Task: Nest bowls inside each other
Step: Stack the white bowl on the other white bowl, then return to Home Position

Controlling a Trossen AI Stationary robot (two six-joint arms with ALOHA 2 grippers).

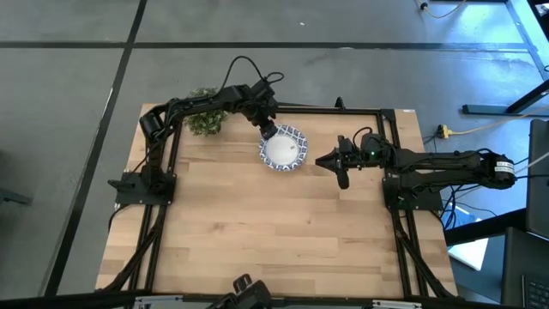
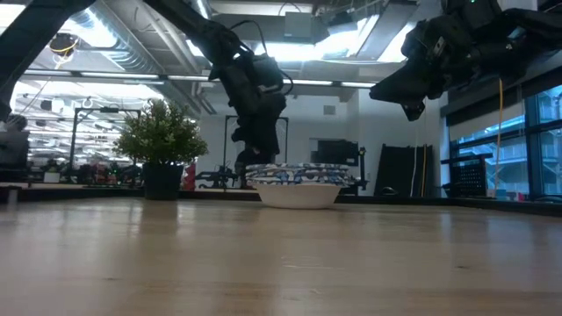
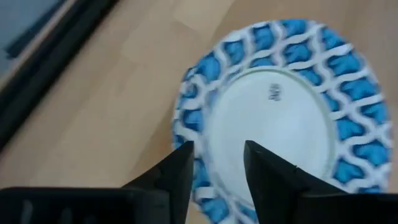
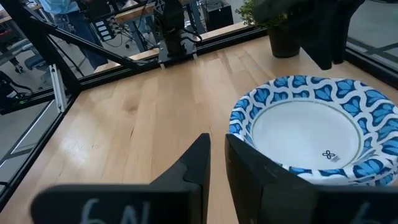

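The blue-and-white bowls stand nested in one stack [image 1: 283, 149] on the wooden table, far of its centre. The low view shows several rims one above the other [image 2: 299, 173], and the bottom bowl's base rests on the table. My left gripper [image 1: 269, 131] is open over the stack's far left rim. In the left wrist view [image 3: 216, 163] one finger is over the patterned rim and the other over the white inside. My right gripper [image 1: 328, 160] is shut and empty. It hangs above the table just right of the stack, which shows in its wrist view [image 4: 311, 130]. My left gripper comes from above, pointing down, with its fingers [image 3: 181, 167] over the top bowl's far left rim [image 3: 200, 163]. Whether they touch the rim cannot be told.
A small green potted plant [image 1: 204, 120] stands at the table's far left, close behind my left arm, and shows in the low view [image 2: 162, 140]. A black frame [image 1: 390, 197] runs along the table's edges. Bare wood [image 1: 274, 232] lies near of the stack.
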